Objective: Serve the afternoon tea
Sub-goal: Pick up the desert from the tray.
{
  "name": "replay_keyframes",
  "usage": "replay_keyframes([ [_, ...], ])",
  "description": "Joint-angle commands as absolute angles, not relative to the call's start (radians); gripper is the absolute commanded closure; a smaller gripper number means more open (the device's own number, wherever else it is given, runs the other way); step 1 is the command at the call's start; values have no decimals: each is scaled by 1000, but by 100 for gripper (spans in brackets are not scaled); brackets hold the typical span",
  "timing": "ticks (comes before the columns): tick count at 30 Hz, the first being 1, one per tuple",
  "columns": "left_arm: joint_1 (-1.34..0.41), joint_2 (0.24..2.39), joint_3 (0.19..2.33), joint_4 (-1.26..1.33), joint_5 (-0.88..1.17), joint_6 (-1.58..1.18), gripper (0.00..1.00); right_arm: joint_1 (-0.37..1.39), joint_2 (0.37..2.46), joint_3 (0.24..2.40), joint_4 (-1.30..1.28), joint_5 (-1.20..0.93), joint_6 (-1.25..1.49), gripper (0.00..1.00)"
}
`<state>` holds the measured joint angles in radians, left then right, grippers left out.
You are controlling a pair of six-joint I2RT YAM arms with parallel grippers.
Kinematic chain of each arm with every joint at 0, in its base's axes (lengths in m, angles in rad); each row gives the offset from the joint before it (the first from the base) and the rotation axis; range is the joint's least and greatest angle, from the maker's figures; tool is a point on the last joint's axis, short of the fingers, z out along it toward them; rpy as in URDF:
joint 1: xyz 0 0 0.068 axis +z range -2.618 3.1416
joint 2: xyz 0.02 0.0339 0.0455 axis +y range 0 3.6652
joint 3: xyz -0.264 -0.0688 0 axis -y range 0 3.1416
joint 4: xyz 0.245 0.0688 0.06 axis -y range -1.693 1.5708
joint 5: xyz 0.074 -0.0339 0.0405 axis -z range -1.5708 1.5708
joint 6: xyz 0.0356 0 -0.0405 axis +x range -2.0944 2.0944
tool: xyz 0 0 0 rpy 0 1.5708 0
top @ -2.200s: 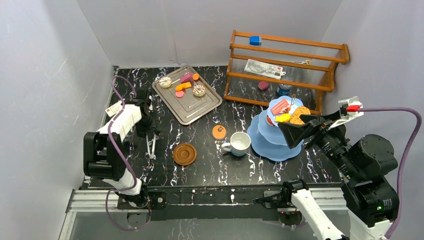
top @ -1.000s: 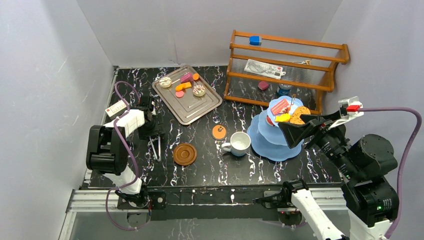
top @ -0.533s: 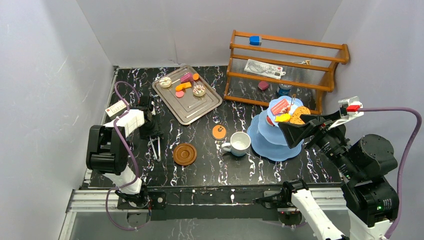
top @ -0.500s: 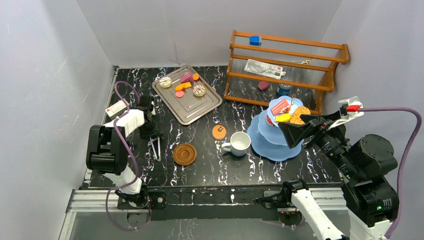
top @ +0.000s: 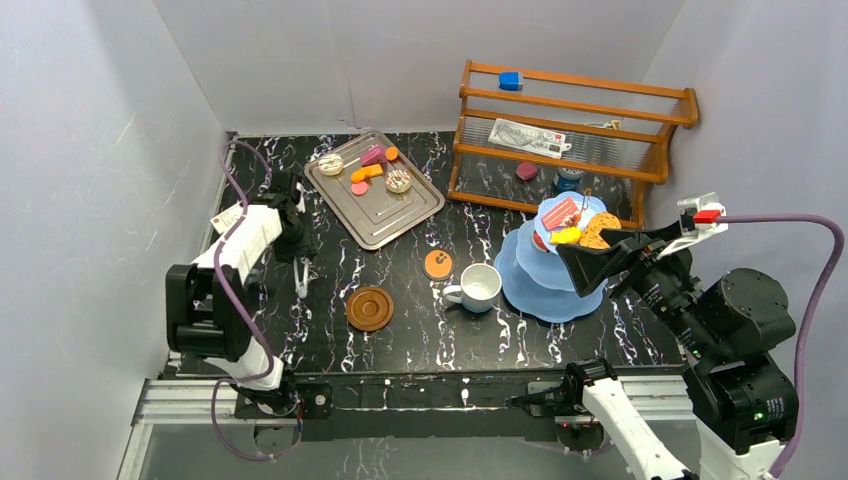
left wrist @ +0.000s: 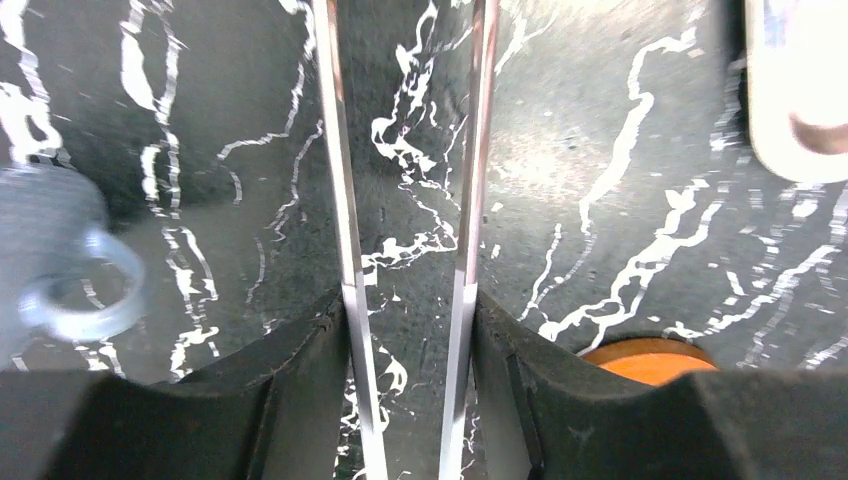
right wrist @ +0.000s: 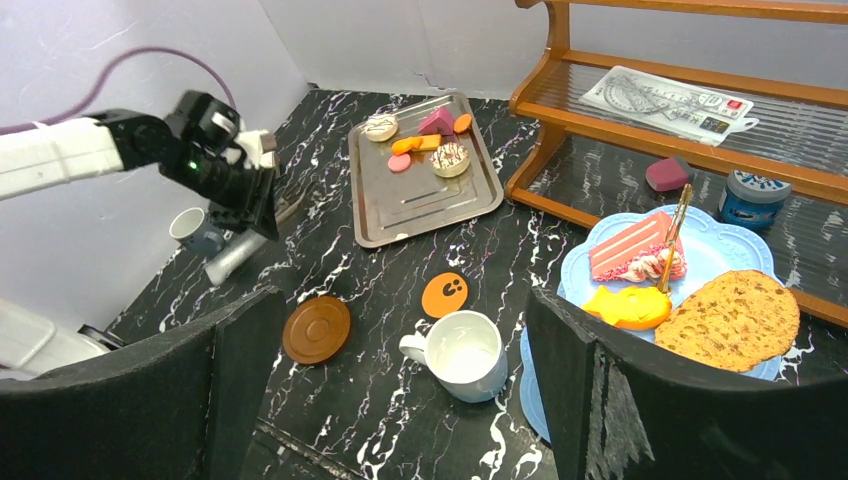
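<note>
Left tool (left wrist: 405,318) is clenched on the tongs (left wrist: 337,180). Both fingers (left wrist: 300,370) press the outer sides of the two metal arms, which run near parallel with a gap between them. In the overhead view it sits left of centre, with the tongs pointing down at the desk (top: 420,330). Can't tell if the tips touch.

Right tool (right wrist: 400,390) is released, jaws wide with nothing between them. It hovers at the right of the overhead frame, just beside the top tier of the stand (top: 530,290).

Tea items:
- The stand is right of centre. Its top tier holds a cake slice (right wrist: 625,247), a yellow piece (right wrist: 628,305) and a cookie (right wrist: 735,318). The cake slice and yellow piece are close together.
- The white mug (top: 480,287) is upright on the desk just left of the stand, handle pointing left.
- The saucer (top: 369,308) lies flat and bare, left of the mug and apart from it.
- An orange disc (top: 438,264) lies between the saucer and the mug, slightly higher in frame.
- The grey mug (right wrist: 195,230) is at the far left edge of the desk, near the left arm, and is blurred in the left wrist view.
- The remaining pastries (top: 366,172) are clustered at the upper end of the tray (top: 385,215), upper centre.

The wooden shelf (top: 570,120) is at upper right, behind the stand.
</note>
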<state>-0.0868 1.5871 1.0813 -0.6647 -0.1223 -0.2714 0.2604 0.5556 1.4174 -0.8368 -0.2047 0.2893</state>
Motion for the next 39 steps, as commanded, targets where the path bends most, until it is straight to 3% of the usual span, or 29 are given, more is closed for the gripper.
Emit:
replay_keyframes([
  [1,-83,1464,1210,-791,-164,-228,61,260,557,1443,-802,-207,295,1],
  [22,-124,1443,1463,-914,-68,-187,63,260,589,1452,-811,-225,315,1],
  [31,-252,1551,1577,-842,-31,-185,62,259,628,1445,-827,-217,324,1],
  [39,-266,1693,1646,-735,-2,-176,61,261,661,1436,-803,-195,318,1],
])
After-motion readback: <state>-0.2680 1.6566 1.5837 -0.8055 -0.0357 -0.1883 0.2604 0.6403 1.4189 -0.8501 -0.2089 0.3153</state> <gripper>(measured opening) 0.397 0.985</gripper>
